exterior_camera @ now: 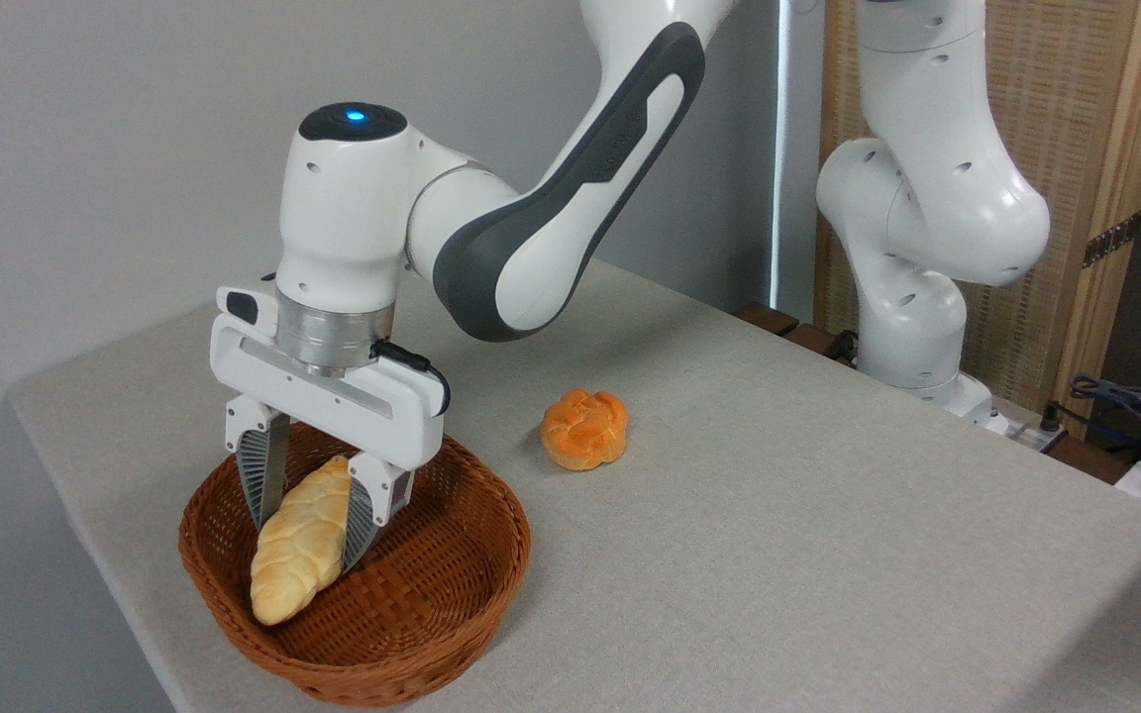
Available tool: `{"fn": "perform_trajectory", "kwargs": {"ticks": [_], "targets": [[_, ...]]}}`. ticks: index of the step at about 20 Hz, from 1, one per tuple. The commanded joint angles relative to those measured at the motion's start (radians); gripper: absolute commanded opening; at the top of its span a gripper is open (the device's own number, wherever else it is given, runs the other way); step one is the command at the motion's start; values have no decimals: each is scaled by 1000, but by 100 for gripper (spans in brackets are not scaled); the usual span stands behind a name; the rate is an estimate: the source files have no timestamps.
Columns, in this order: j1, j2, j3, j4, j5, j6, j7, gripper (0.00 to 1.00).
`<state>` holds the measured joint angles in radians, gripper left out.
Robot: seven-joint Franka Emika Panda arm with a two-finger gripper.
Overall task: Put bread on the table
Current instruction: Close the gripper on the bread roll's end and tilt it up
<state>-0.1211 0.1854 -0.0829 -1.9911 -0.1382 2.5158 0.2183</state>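
The bread (285, 584), a pale golden braided loaf, lies slanted inside a brown wicker basket (462, 624) at the table's (778, 564) near left corner. Its lower end rests on the basket floor by the front-left wall, and its upper end points up towards the gripper's palm. My gripper (305, 547) reaches down at a slant into the basket with one ribbed finger on each side of the loaf's upper half. Both fingers stand open astride the loaf, so the gripper is not shut on it.
A small round orange knotted bun (584, 428) sits on the grey-beige tabletop to the right of the basket. The arm's white base (912, 327) stands at the back right edge, with cables (1125, 401) beyond it. The table's left edge runs close to the basket.
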Motion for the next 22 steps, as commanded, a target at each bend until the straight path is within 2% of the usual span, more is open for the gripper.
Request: {"fn": "perform_trajectory", "kwargs": {"ticks": [1,2,3,18,22], "targets": [[0,5,-2,6,25,18,-7,58],[1,3,-2,6,25,18,-7,47],[1,2,-2,6,25,18,-4,40],[5,-24,2,3,23,6,-3,39],[5,-61,5,5,23,-34,-2,40]]}}
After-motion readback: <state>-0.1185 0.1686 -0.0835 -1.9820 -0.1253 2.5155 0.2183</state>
